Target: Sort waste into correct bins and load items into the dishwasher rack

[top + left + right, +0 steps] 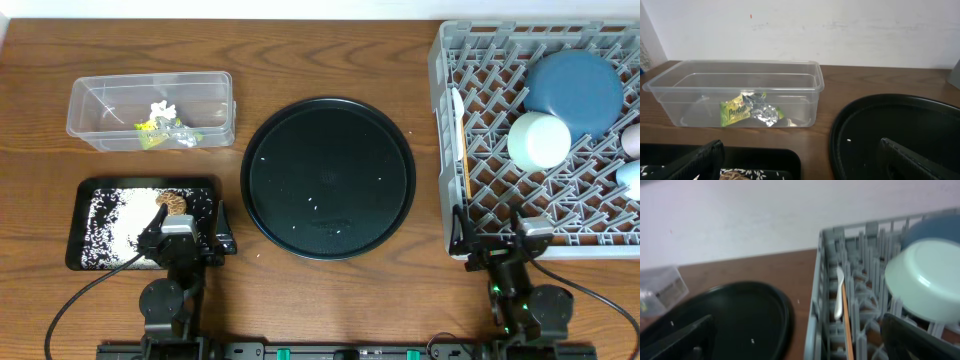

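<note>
While L fingers (699, 161) gape over rect. black tray (140, 183), R fingers (677, 341) gape at rack (446, 150) front rim.

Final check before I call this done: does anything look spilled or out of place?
Only a few stray white grains lie on the round black tray, apart from the rice spread in the rectangular black tray. Wrappers sit in the clear tub; the rack looks orderly.

At the far left the tub (100, 95) held wrappers (160, 128). In front of it, grains (115, 225) and a lump (175, 203) lay in the flat tray (140, 182). The round tray (328, 178) sat mid-table, and the rack (500, 150) to its right held a plate (575, 90) and a bowl (538, 140).
</note>
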`<state>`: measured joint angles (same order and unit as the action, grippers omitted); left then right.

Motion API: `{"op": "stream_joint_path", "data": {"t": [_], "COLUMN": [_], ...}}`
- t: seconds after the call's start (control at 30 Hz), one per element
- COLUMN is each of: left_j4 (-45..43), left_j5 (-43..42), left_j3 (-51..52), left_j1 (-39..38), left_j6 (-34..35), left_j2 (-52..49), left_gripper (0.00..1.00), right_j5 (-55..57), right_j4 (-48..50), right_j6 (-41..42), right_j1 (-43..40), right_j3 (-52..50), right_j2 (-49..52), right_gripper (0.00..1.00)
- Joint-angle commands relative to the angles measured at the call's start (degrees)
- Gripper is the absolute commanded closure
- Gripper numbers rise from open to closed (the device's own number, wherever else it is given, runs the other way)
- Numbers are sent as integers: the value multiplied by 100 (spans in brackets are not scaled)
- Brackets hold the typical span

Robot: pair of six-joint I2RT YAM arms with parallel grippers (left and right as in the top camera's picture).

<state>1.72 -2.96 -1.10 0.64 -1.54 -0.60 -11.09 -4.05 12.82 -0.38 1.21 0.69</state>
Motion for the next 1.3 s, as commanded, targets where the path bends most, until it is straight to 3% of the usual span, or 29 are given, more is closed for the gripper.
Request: {"op": "stream_joint_path", "data": {"t": [0.0,0.37,0.47,0.63,1.27], "left_j4": [229,229,229,229,229], "left_j5": [87,87,87,87,87], "left_j3": [87,87,87,87,87], "left_j1": [24,24,24,24,24], "left_j6": [-35,-35,-35,-35,-35], "left_j2": [37,37,37,37,37], "left_gripper": [2,2,2,2,2], "right_j5": [-116,273,243,181,184], "right_j4": [155,52,48,59,61], "right_j6": [-411,-2109,-2063,-1145,-1115], "right_j1": [-46,-48,-48,-48,-50], "right_j3": [-92,-90,-90,-90,-90], "right_j2": [-42,-42,-42,-42,-42], "right_gripper": [1,1,1,1,1]}}
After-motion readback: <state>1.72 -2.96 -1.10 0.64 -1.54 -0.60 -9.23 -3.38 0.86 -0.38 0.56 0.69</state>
